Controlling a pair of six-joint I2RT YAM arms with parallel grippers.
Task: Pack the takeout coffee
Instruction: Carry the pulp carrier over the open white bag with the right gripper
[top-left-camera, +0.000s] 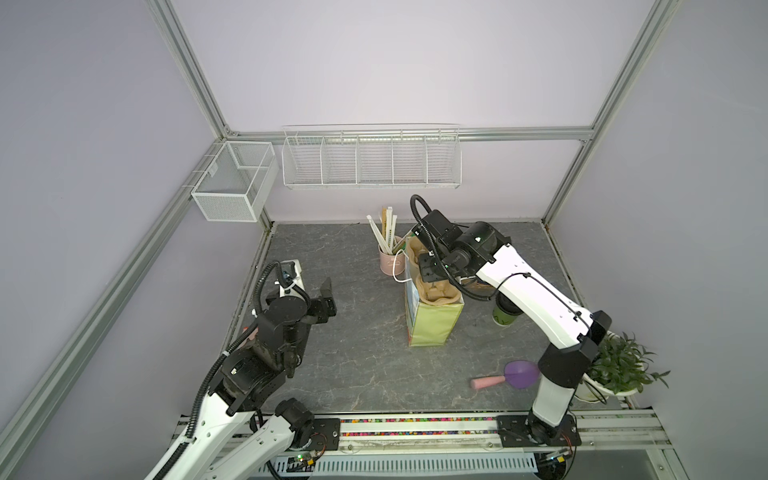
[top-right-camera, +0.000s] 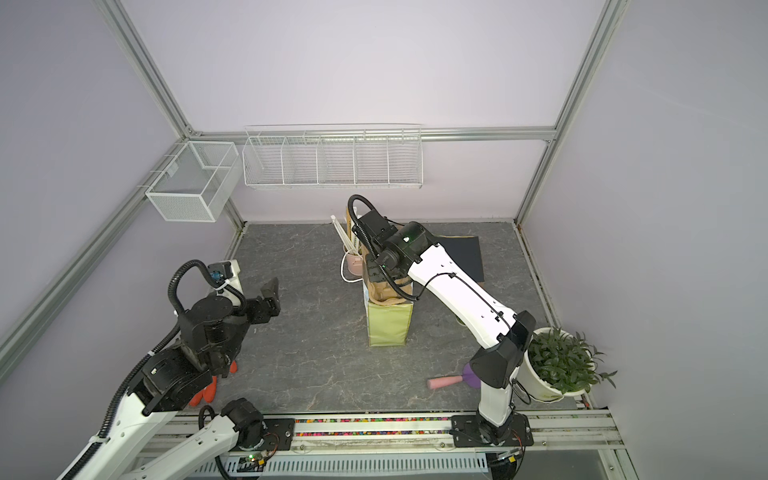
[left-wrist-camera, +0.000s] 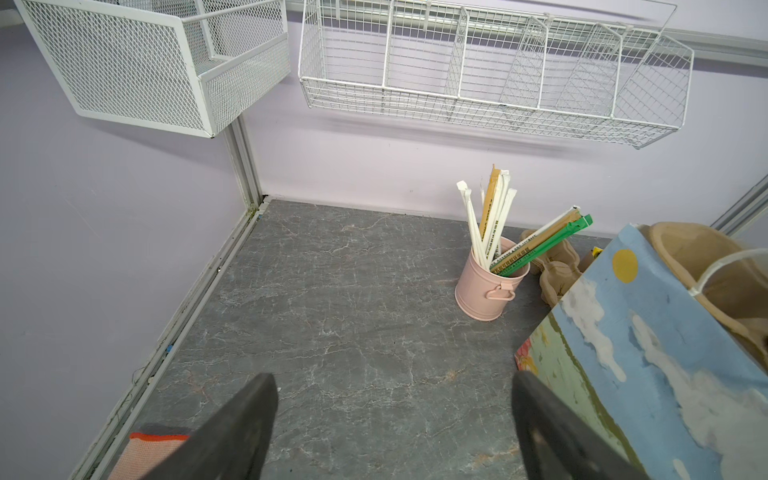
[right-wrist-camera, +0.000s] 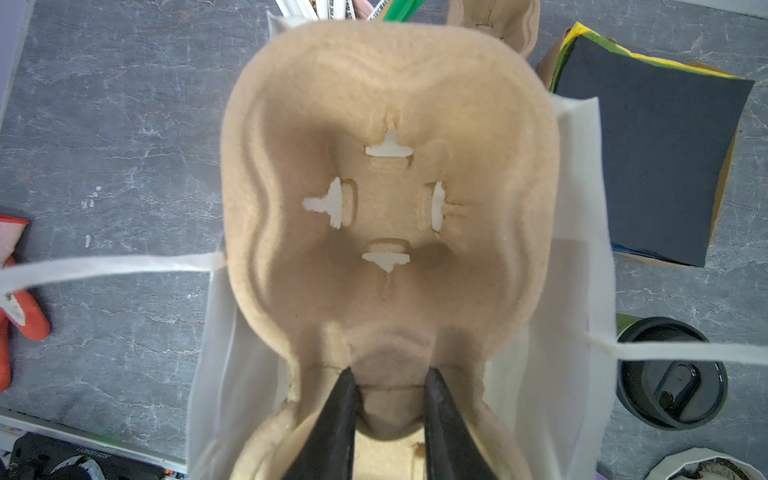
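Top view: the takeout coffee (top-left-camera: 503, 316) stands beside the paper bag (top-left-camera: 434, 326) (not inside it).
Left wrist: the left gripper (left-wrist-camera: 395, 419) gapes wide, empty; the pink bucket (left-wrist-camera: 484, 291) holds straws (left-wrist-camera: 548, 244).
Right wrist: the right gripper (right-wrist-camera: 390, 378), nearly closed, pinches the pulp carrier (right-wrist-camera: 390, 104) seated in the bag.

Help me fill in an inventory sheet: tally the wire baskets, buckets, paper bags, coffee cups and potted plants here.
Wire baskets: 2
Pink bucket: 1
Paper bag: 1
Coffee cup: 1
Potted plant: 1
Total: 6
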